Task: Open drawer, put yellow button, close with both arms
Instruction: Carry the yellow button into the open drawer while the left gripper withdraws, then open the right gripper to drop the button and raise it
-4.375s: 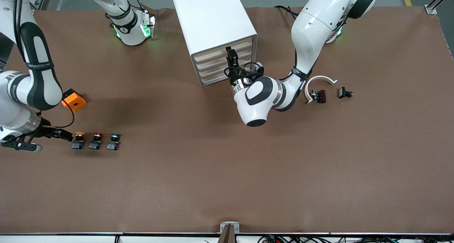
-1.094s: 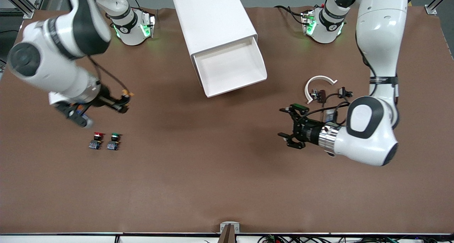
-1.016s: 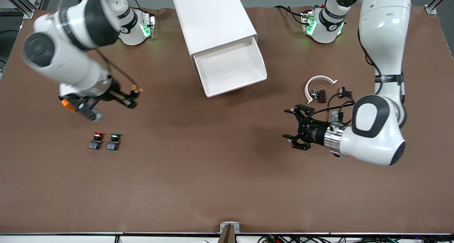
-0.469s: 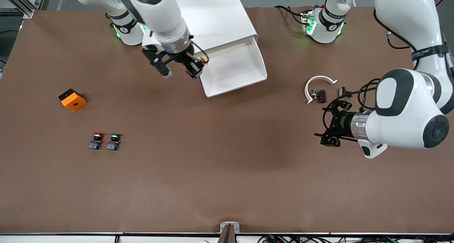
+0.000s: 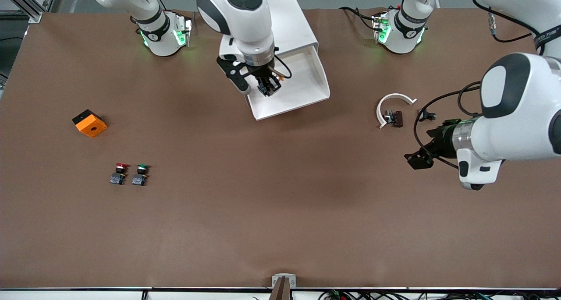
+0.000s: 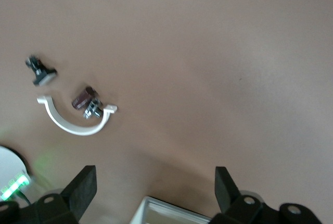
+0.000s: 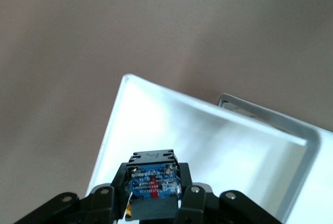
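Observation:
The drawer (image 5: pixel 302 87), uppermost in the white cabinet (image 5: pixel 298 28), stands pulled out with its white tray bare. My right gripper (image 5: pixel 268 87) hangs over the tray's corner nearest the right arm's end, shut on the yellow button (image 5: pixel 276 78). In the right wrist view the yellow button (image 7: pixel 153 179) shows its blue base and black body between the fingers of the right gripper (image 7: pixel 153 195), above the drawer (image 7: pixel 223 151). My left gripper (image 5: pixel 420 158) is open and holds nothing. It hangs over bare table toward the left arm's end. The left gripper (image 6: pixel 154 193) also shows wide open in its own view, with a corner of the drawer (image 6: pixel 156 208) in sight.
A red-capped button (image 5: pixel 119 173) and a green-capped button (image 5: pixel 141 174) stand side by side toward the right arm's end. An orange block (image 5: pixel 90 123) lies farther from the camera than they do. A white curved piece (image 5: pixel 394 104) and small dark parts (image 5: pixel 396 118) lie near the left gripper.
My right arm has carried the yellow button from the right arm's end of the table to over the open drawer. My left arm has drawn back toward its own end, still open.

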